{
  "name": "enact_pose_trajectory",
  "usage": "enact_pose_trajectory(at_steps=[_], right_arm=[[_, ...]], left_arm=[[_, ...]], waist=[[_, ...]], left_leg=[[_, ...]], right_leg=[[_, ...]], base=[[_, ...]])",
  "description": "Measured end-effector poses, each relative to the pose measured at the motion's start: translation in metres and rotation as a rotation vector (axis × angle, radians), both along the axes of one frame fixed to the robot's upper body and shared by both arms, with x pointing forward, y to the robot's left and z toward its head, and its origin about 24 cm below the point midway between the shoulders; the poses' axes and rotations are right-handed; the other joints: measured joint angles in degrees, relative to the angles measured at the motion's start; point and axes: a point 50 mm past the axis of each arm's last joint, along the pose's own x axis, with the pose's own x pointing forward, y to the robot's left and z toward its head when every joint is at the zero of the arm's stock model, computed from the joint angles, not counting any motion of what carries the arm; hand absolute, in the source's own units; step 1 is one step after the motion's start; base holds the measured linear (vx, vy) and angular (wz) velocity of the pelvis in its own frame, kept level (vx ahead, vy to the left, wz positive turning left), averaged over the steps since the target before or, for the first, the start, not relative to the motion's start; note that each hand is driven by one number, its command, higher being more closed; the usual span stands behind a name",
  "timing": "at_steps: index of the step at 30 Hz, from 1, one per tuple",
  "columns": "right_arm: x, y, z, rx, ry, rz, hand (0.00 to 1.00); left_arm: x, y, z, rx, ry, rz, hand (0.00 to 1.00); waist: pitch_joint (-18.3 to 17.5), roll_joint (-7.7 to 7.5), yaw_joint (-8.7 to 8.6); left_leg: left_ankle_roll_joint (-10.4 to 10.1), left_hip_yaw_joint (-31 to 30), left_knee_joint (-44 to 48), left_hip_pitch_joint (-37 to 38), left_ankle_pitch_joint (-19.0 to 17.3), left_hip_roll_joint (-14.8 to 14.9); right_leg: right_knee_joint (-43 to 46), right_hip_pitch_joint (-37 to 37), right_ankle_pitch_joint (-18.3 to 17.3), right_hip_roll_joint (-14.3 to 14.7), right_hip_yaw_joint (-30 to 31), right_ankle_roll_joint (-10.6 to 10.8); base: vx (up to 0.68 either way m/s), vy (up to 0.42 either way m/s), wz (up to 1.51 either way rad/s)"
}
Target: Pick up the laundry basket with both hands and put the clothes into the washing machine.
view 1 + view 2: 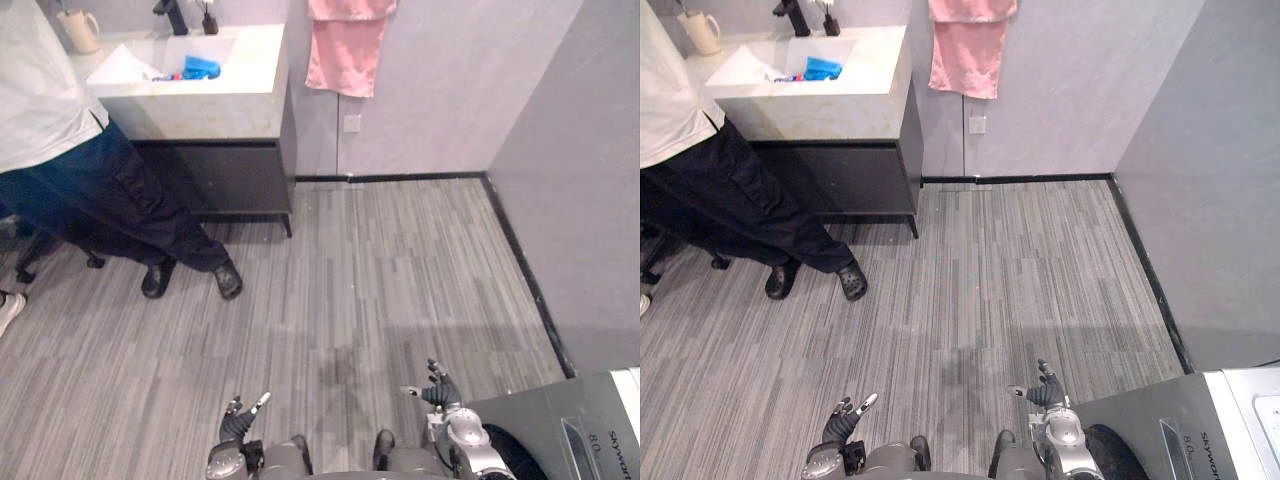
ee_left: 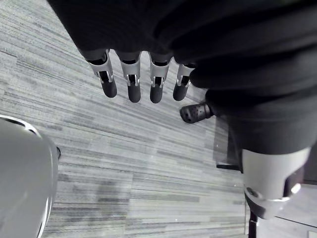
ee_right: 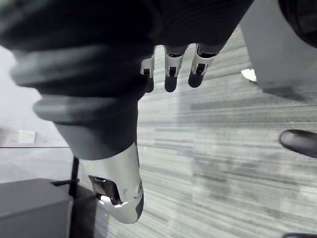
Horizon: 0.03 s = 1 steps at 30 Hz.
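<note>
Left robot hand point(image 1: 238, 422): low at the near edge of my head views, above the floor point(image 1: 400, 260). In its wrist view the fingers point(image 2: 134, 91) hang straight and slightly spread, thumb apart, empty.
Right robot hand point(image 1: 440, 392): also low and just beside the washing machine's near corner, fingers loose and spread, empty. Its wrist view gives me a few fingertips point(image 3: 170, 82), the others hidden behind the ribbed cover.
Washing machine point(image 1: 565, 425): a grey box at the lower right, against the right wall. It is cut off by the frame edge, so I get its top and part of a panel, and I cannot make out a door.
Person point(image 1: 100, 190): well off to the far left, in dark trousers, dark shoes and a light top, cut off above the waist.
Chair base point(image 1: 30, 255): only partly seen behind the person's legs.
Washbasin point(image 1: 230, 95): in the far left corner on a dark cabinet, with a blue item point(image 1: 202, 67) inside that I cannot identify.
Jug point(image 1: 82, 30): cream, on the washbasin's far left edge.
Pink towel point(image 1: 345, 45): on the far wall, its top cut off.
</note>
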Motion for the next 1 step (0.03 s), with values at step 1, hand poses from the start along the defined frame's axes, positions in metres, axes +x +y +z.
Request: enact_pose_trajectory(at_steps=[1], right_arm=[[-0.0018, 0.0038, -0.0022, 0.011, 0.011, -0.002, 0.0]], left_arm=[[-0.001, 0.0049, 0.0003, 0.015, 0.005, -0.009, 0.0]], waist=[[-0.2, -0.76, 0.04]], left_leg=[[0.2, 0.2, -2.7, 1.0, 1.6, -0.7]], right_leg=[[-2.8, 0.8, 1.6, 0.0, 0.0, 0.1]], base=[[0.05, 0.031, 0.03]])
